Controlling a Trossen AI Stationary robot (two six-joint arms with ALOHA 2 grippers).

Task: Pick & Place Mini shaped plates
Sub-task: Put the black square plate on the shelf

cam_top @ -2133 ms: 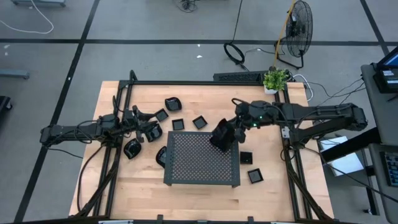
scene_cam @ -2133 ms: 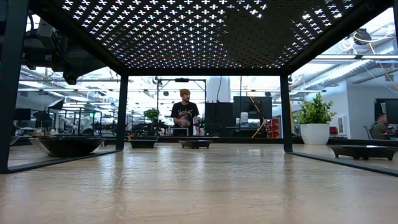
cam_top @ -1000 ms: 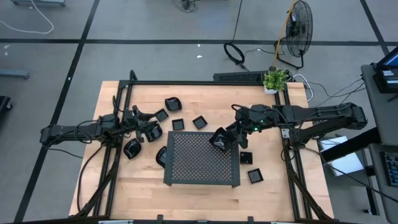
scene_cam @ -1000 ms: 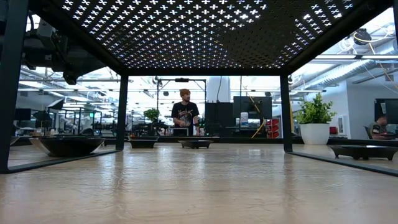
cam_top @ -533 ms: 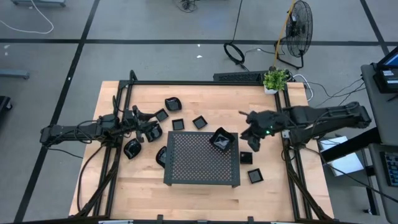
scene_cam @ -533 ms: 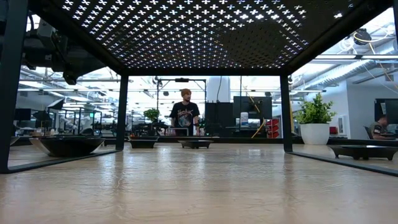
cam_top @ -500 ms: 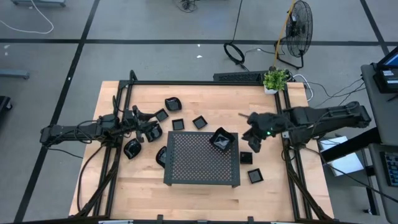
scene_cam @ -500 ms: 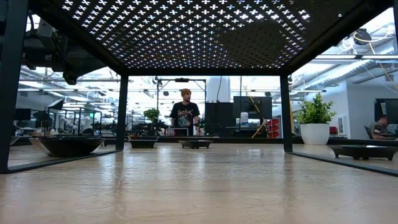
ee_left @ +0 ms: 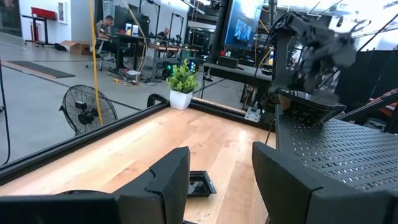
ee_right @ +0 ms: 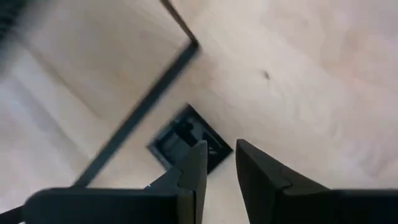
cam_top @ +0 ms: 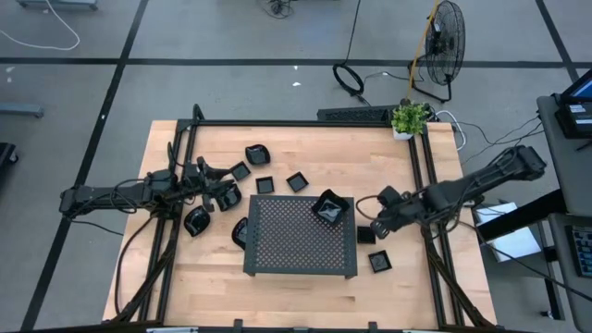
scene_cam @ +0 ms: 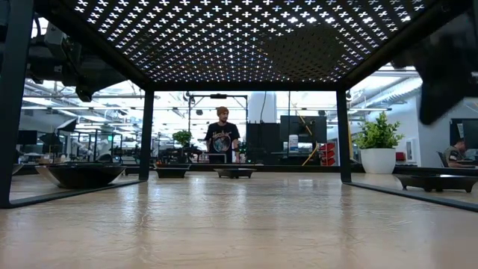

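The perforated tray (cam_top: 301,237) stands at the middle of the table (cam_top: 166,277) on raised legs. One plate (cam_top: 330,207) rests on its top, at the tray's far right corner. The remaining mini shaped plates lie loose on the table: a cluster off the tray's far left corner, and two to the tray's right.

The right gripper (cam_top: 377,228) hangs above the table just off the tray's right edge. In the right wrist view its fingers (ee_right: 194,163) stand slightly parted with nothing between them; it carries no plate. Directly ahead of those fingers lies a small square plate (ee_right: 188,145), flat on the wood beside the tray's leg rail (ee_right: 140,112). In the high view this plate (cam_top: 366,234) sits just beside the gripper, with a second square plate (cam_top: 379,262) nearer the front edge.

Judgement: the right arm is far nearer; the plate lies just beneath it.

The left gripper (cam_top: 225,197) waits over the left cluster, fingers spread and unloaded.
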